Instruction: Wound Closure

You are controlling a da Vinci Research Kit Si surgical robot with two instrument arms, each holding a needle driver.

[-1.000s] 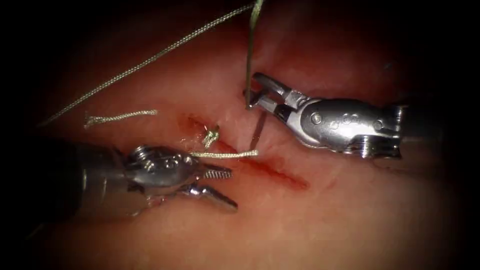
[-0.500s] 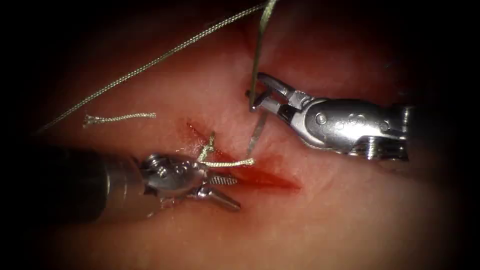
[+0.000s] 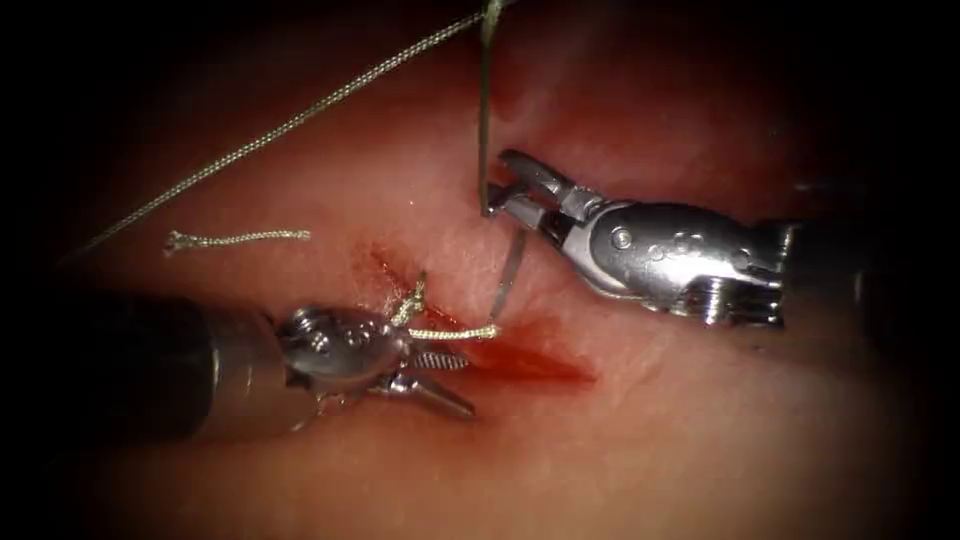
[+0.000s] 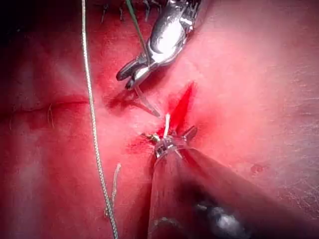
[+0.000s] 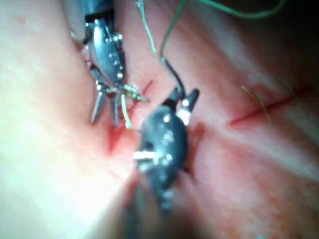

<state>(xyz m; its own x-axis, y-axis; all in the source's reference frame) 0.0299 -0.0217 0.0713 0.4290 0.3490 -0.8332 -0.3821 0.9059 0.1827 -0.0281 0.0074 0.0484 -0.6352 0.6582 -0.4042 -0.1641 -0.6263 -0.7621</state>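
We see the right tool [image 3: 497, 198] pinching the needle [image 3: 485, 130] about mid-curve, just right of the cut [image 3: 520, 358]. The needle's long axis runs up and away from the cut; its point [image 3: 497, 300] nears the cut's edge, whether piercing tissue [image 3: 650, 420] we cannot tell. The left tool [image 3: 440, 378], jaws spread and empty, lies beside the cut near the knot [image 3: 415, 297].

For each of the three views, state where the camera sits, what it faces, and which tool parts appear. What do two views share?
Endoscope: above and in front of the cut; both tools.
Left wrist: along the left tool's shaft; right tool beyond.
Right wrist: along the right tool's shaft; left tool beyond.
Shared: right tool grips the needle mid-curve; left holds nothing.
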